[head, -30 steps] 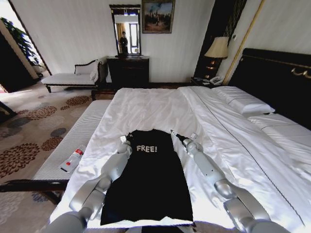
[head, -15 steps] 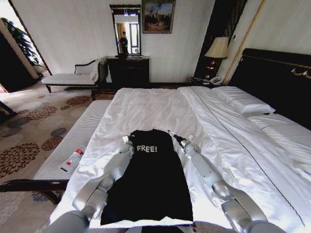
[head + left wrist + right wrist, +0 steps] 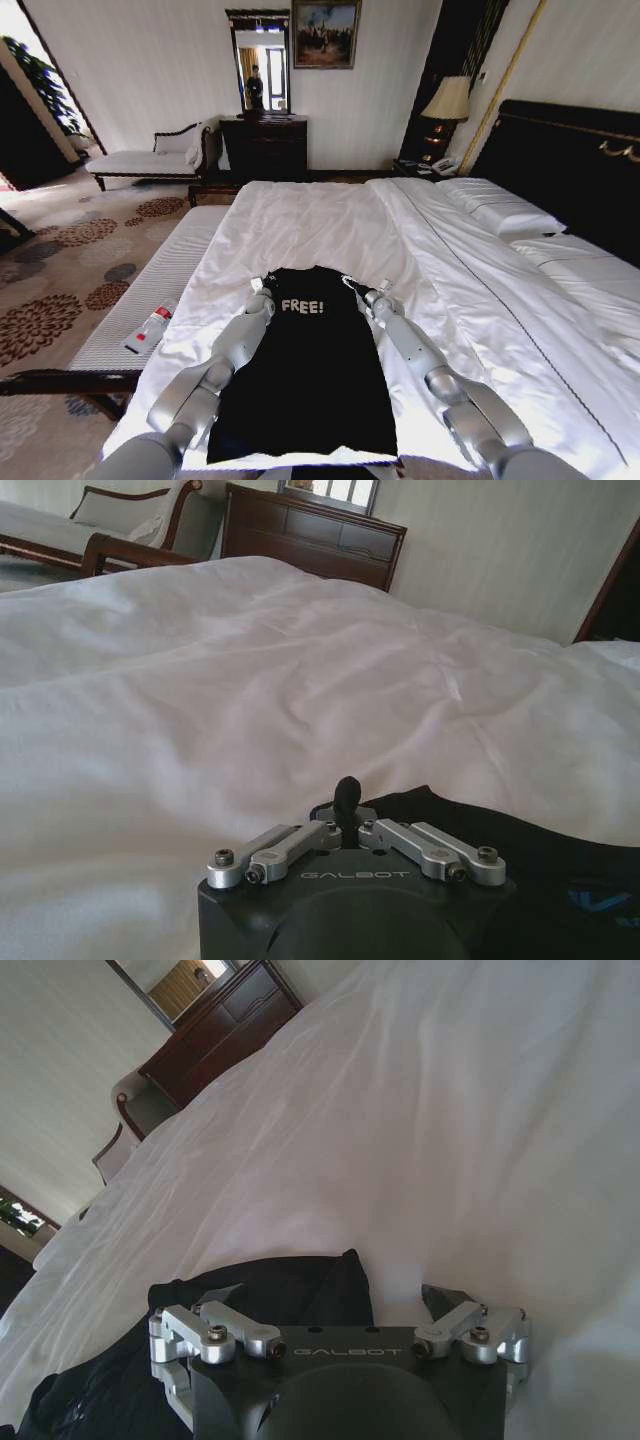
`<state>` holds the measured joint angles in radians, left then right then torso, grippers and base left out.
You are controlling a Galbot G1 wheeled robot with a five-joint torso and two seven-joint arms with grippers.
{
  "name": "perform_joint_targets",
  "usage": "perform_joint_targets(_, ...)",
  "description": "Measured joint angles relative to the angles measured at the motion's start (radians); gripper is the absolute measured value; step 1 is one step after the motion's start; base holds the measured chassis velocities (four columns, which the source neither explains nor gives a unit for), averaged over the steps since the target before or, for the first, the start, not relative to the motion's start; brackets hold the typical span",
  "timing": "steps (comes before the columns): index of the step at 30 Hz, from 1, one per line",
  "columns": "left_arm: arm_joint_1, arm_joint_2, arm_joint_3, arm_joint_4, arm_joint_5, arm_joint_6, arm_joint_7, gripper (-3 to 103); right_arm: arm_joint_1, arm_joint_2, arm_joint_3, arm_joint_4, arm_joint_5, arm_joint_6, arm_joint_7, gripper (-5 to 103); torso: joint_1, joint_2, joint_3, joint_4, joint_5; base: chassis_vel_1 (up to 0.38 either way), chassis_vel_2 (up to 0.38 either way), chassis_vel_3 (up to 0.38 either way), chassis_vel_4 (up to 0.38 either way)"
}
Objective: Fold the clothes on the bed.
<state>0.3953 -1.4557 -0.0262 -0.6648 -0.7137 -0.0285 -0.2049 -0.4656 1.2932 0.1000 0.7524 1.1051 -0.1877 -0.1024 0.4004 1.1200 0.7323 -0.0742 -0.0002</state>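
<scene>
- Change since the earlier pictures: right gripper (image 3: 352, 284) has slid inward and away from the robot, onto the shirt's top right corner; left gripper (image 3: 262, 283) has edged up to the top left corner.
- Black short-sleeved cotton T-shirt with white "FREE!" lettering (image 3: 310, 370): flat, sleeves tucked in, lying at full body width on the large bed with white duvet and dark wood headboard (image 3: 480, 300), near its foot edge.
- Left gripper: fingers drawn together at the collar edge, apparently pinching it; contact unclear.
- Right gripper: fingers spread, straddling the corner, judged poised to grasp for a lengthwise fold.
- Surroundings: long white-cushioned bench (image 3: 150, 290) to the left carries a small white-and-red bottle (image 3: 148, 329); white pillows (image 3: 500, 212) well apart. Nothing obstructs.
</scene>
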Motion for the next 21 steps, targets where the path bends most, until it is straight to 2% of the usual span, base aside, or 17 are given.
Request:
perform_joint_targets(2, -0.001, 0.001, 0.001, 0.0, -0.001, 0.001, 0.0, 2, 0.004, 0.003, 0.005, -0.008, 0.0, 0.0, 0.001, 96, 0.0, 0.0, 0.0, -0.0001, 0.0, 0.0, 0.0, 0.0, 0.0)
perform_joint_targets(5, -0.003, 0.003, 0.001, 0.0, -0.004, 0.002, 0.0, 2, 0.013, 0.011, 0.015, -0.026, -0.001, -0.007, 0.007, 81, 0.0, 0.0, 0.0, -0.0001, 0.0, 0.0, 0.0, 0.0, 0.0)
perform_joint_targets(8, -0.003, 0.003, 0.0, 0.0, -0.004, 0.003, 0.0, 2, 0.015, 0.012, 0.016, -0.03, 0.0, -0.011, 0.009, 76, 0.0, 0.0, 0.0, -0.0001, 0.0, 0.0, 0.0, 0.0, 0.0)
perform_joint_targets(9, -0.003, 0.003, -0.001, -0.001, -0.004, 0.003, -0.001, 2, 0.015, 0.012, 0.015, -0.03, 0.0, -0.014, 0.01, 65, 0.0, 0.0, 0.0, -0.0001, 0.0001, 0.0, 0.0, 0.0, 0.0)
perform_joint_targets(12, -0.002, 0.003, -0.003, -0.001, -0.004, 0.003, 0.0, 2, 0.015, 0.012, 0.009, -0.03, -0.001, -0.016, 0.01, 60, 0.0, 0.0, 0.0, -0.0001, 0.0001, 0.0, 0.0, 0.0, 0.0)
perform_joint_targets(14, -0.002, 0.003, -0.005, -0.001, -0.004, 0.003, 0.001, 2, 0.015, 0.012, 0.006, -0.03, -0.002, -0.018, 0.01, 48, 0.0, 0.0, 0.0, -0.0001, 0.0001, 0.0, 0.0, 0.0, 0.0)
perform_joint_targets(15, -0.002, 0.003, -0.005, -0.001, -0.004, 0.003, 0.001, 2, 0.015, 0.012, 0.006, -0.03, -0.002, -0.018, 0.01, 48, 0.0, 0.0, 0.0, -0.0001, 0.0001, 0.0, 0.0, 0.0, 0.0)
perform_joint_targets(18, 0.006, 0.003, -0.01, -0.01, -0.002, 0.003, -0.003, 2, 0.017, 0.011, -0.002, -0.037, -0.007, -0.018, 0.006, 32, 0.0, 0.0, 0.0, -0.0001, 0.0001, 0.0, 0.0, 0.0, 0.0)
perform_joint_targets(21, 0.01, 0.005, -0.01, -0.019, -0.003, 0.004, -0.005, 2, 0.02, 0.012, -0.003, -0.042, -0.009, -0.018, 0.005, 27, 0.0, 0.0, 0.0, -0.0002, 0.0001, 0.0, 0.0, 0.0, 0.0)
